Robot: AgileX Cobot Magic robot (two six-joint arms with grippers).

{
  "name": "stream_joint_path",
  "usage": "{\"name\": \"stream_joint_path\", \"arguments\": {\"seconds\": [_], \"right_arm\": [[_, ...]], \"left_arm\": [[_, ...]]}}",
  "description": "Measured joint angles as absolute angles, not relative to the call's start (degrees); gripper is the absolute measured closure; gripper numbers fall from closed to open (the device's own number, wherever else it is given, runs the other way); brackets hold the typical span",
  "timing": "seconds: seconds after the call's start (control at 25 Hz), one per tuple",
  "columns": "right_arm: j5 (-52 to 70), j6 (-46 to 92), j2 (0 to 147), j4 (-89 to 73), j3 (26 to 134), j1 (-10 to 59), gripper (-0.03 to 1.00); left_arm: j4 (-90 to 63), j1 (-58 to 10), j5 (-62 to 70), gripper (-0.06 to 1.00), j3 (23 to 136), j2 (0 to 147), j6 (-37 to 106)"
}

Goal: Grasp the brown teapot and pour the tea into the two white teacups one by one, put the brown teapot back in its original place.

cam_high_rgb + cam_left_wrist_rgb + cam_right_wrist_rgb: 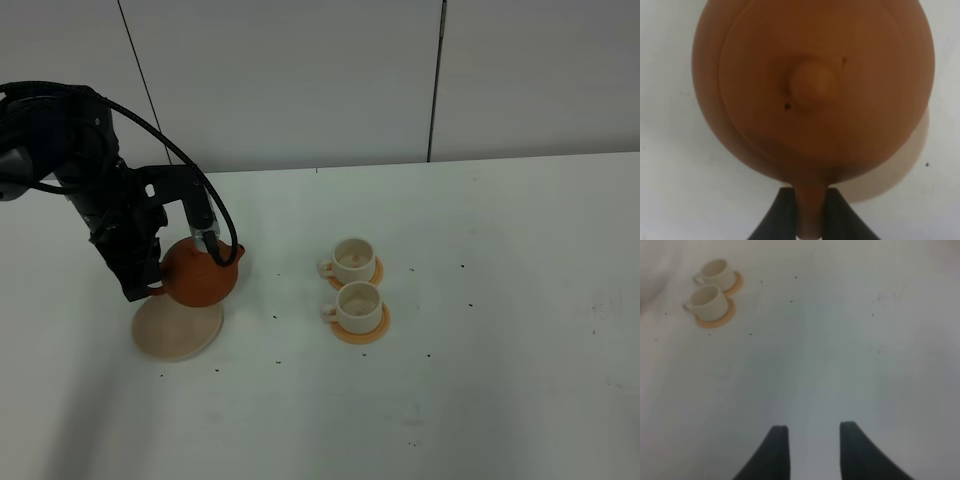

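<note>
Fingers [781, 216] of the left gripper [809, 195] are clamped shut on the straight handle [810, 220] of the brown teapot [810, 90], one dark finger on each side of the handle. Wrist view looks straight down on the lid, knob [812, 85] near centre, small dark speck beside it. From the high camera the pot [200, 275] hangs at the gripper, upright, spout [238, 250] pointing toward the cups. It sits over the far edge of the beige plate [175, 332] and looks raised off it; cannot tell for sure whether the base touches. Most of the plate is uncovered, nearer the camera than the pot. A black cable [160, 140] loops from the left arm down to the gripper.

Right gripper [812, 432]: fingers [776, 452] parted, nothing between them, over bare white table [500, 380]. It does not show in the high view.

The two white teacups stand well to the right of the teapot, each on its own orange coaster, handles facing the pot: near cup [358, 303] on near coaster [375, 330], far cup [353, 258] on far coaster [378, 270], just beside each other. Both look empty. Small dark specks scattered on the table. White panelled wall [300, 80] behind.
</note>
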State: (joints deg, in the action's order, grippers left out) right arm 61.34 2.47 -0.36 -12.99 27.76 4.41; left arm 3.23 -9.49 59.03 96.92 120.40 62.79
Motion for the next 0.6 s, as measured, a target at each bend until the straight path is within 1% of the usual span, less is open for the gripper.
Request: {"name": "stream_joint_path", "arguments": {"seconds": [0.44,0.6], "right_arm": [[61.34,2.47,-0.36,-12.99,27.76,4.41,0.73],[61.34,2.47,-0.36,-12.99,27.76,4.41,0.73]], "left_arm": [[3.88,-14.85,50.14,0.77,96.92,120.4,60.18],[6.49,-17.22,49.79,0.77,98.49,121.32,57.16]]}}
